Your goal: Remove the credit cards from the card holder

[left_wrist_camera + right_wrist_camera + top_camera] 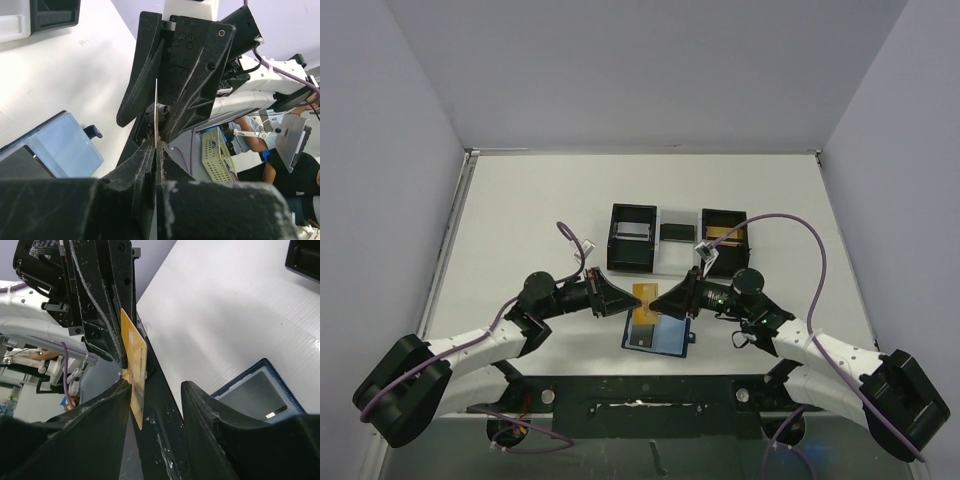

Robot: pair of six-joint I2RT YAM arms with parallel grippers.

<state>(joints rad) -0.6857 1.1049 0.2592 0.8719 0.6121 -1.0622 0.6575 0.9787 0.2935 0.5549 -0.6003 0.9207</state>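
Gold credit card (135,365) pinched in my left claw (628,298), my right claw (656,302) parted around it, card holder (655,335) open on tabletop (540,220).

My table (540,200) is a plain white surface filling the middle of the top view. Low in the centre, nearest me, the blue wallet (670,340) lies directly on it, spread open and flat, with its small dark tab (690,350) sticking out at the lower right corner. Above centre stand two black open-top boxes, the left box (632,250) and the right box (724,245), joined by a white tray (678,217) between them. Bare white table separates the wallet from the boxes. From my left wrist the wallet sits at lower left; from my right wrist, at lower right.
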